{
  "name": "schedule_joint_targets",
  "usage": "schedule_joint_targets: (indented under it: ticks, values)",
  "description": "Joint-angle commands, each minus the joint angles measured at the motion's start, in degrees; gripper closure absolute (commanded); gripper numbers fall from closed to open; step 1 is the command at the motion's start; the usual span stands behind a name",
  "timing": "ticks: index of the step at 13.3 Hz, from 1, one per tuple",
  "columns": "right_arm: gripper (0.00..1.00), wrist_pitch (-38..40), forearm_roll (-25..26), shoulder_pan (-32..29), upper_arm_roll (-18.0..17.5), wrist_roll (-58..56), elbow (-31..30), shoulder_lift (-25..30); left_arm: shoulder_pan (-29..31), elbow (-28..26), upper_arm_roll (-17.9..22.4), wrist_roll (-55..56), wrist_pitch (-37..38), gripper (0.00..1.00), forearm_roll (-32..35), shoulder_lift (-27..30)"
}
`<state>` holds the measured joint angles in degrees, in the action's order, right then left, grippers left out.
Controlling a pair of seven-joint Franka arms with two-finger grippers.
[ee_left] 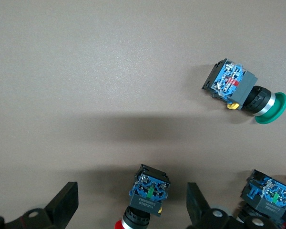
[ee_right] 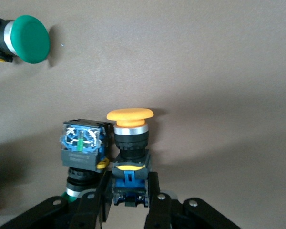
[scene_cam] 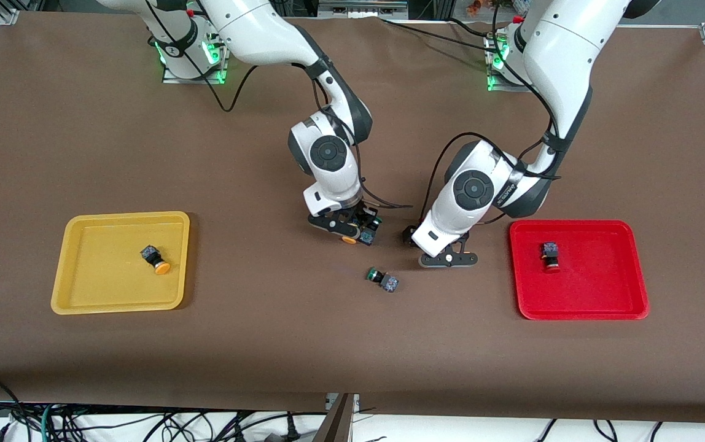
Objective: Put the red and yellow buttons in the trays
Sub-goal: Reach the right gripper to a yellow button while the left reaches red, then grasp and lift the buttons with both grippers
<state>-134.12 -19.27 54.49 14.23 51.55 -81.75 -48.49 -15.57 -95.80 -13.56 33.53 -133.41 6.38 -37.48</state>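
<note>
The yellow tray at the right arm's end of the counter already holds one yellow button; the right gripper stands low at mid-counter with its fingers clamped on the dark body of the second yellow button, cap pointing away from the fingertips; a green-capped switch sits just beside that grip, touching or nearly so, and another green switch lies apart; the step in hand is the pick of this yellow button; the next move calls for a straight lift that leaves the neighbour undisturbed, then carriage to the yellow tray; the left gripper hovers with fingers wide, a red button lying between them, ungrasped; the red tray holds one red button.
</note>
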Motion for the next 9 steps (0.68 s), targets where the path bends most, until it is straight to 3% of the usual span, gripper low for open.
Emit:
schedule_joint_targets:
  ticks: [1, 5, 9]
  values:
    - [1.0, 7.53, -0.68, -1.48, 2.9, -8.36, 0.63, 3.22, -0.78, 0.97, 0.29, 1.88, -0.28, 0.0, 1.45, -0.58]
    - [1.0, 15.71, -1.03, -2.89, 10.27, -22.86, 0.45, 5.33, -2.61, 0.36, 0.29, 5.56, -3.24, 0.0, 1.18, -1.8]
    - [1.0, 22.13, -1.03, -7.53, 19.06, -46.04, -0.42, 6.22, -4.65, -0.08, 0.73, 8.84, -6.6, 0.0, 3.19, -3.92]
